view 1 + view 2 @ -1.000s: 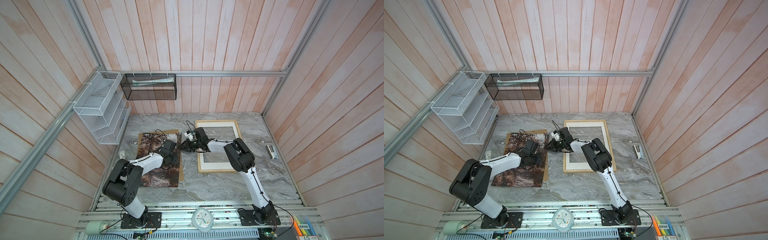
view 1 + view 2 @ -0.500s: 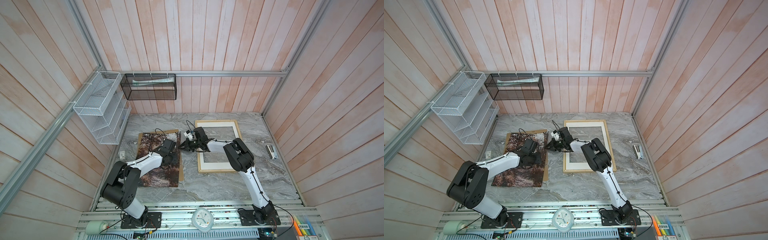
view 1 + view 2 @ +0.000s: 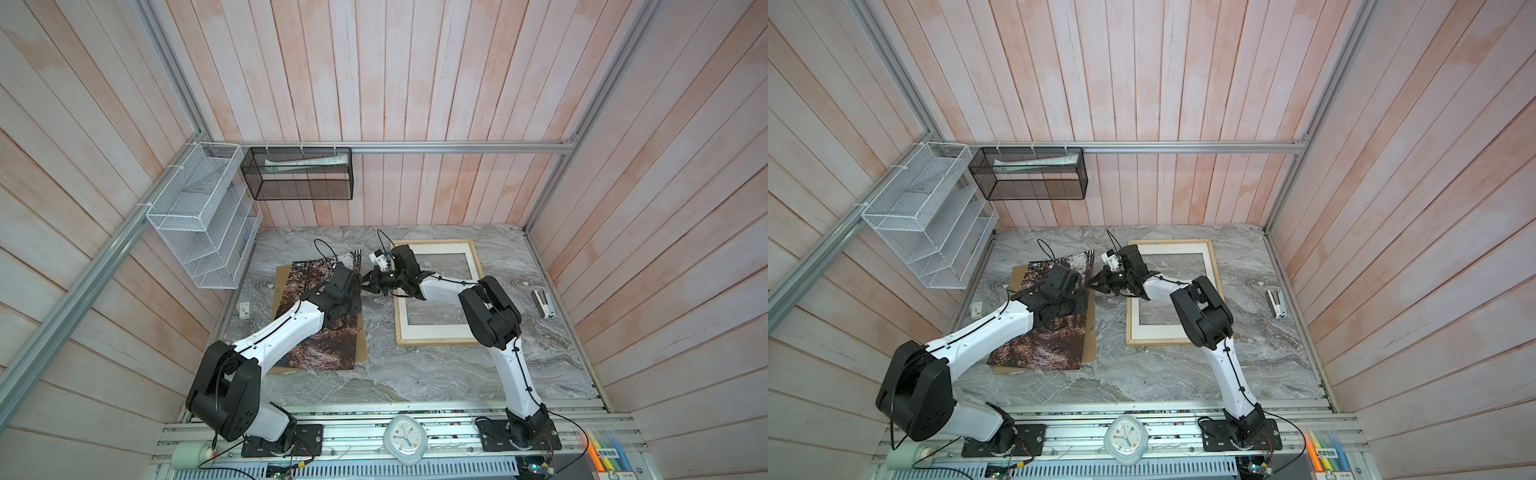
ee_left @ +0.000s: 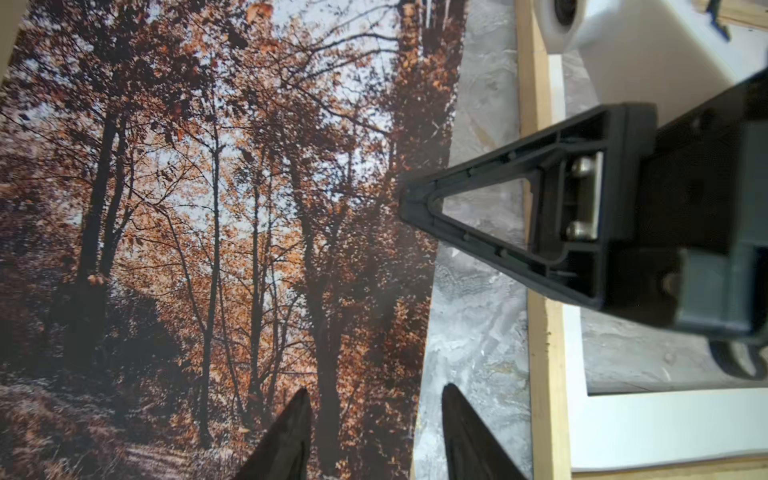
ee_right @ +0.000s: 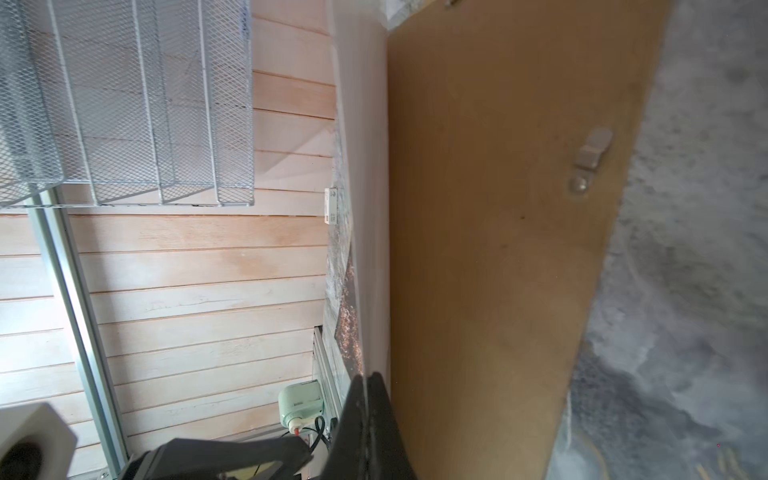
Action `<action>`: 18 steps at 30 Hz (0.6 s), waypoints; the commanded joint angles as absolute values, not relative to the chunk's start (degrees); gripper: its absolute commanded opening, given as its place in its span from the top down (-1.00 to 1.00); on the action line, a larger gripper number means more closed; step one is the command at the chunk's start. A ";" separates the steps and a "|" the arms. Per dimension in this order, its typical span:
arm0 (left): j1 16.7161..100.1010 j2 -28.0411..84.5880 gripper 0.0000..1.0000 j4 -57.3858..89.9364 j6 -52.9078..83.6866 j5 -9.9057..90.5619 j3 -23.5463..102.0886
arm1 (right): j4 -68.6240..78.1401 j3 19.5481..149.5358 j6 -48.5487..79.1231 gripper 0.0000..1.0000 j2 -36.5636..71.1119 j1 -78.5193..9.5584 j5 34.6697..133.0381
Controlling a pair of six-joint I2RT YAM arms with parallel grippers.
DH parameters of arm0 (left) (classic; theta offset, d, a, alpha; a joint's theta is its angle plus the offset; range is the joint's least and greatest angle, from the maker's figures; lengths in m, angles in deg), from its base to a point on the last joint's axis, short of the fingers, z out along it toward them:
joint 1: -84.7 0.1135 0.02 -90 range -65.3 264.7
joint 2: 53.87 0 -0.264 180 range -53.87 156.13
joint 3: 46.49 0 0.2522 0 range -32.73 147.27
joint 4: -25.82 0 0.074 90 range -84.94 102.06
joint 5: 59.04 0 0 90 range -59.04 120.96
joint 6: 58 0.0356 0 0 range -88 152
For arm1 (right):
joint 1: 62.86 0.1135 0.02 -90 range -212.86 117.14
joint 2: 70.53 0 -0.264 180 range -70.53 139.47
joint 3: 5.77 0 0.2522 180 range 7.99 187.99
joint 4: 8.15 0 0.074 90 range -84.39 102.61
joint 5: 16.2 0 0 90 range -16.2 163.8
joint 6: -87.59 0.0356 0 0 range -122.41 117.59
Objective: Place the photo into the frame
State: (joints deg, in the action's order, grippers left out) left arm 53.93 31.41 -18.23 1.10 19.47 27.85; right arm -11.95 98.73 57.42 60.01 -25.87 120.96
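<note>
While left fingers (image 4: pixel 291 432) gape, right fingers (image 5: pixel 384 428) pinch the photo (image 4: pixel 187 208)

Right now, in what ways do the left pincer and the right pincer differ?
The right pincer is shut on the raised edge of the photo; the left pincer is open. The right pincer reaches across sideways from the frame; the left pincer hangs over the photo. Both are black and near that same edge.
</note>
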 commanded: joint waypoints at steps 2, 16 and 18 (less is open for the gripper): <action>50.97 36.08 -0.04 -25.54 0.82 12.19 33.32 | -10.99 98.03 56.70 0.99 56.96 -25.72 119.67; 43.15 50.01 -0.02 -40.44 -4.73 -3.78 45.35 | -10.56 97.77 56.21 0.99 56.13 -26.03 119.71; 42.78 50.96 -0.01 -41.32 -5.16 -4.64 45.73 | -10.73 97.60 56.21 0.99 56.02 -26.11 119.72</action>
State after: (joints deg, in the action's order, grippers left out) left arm 43.20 49.68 -37.33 -3.45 -0.64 44.22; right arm -10.62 98.47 57.16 57.61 -25.94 119.93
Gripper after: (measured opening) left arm 0.506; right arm 0.043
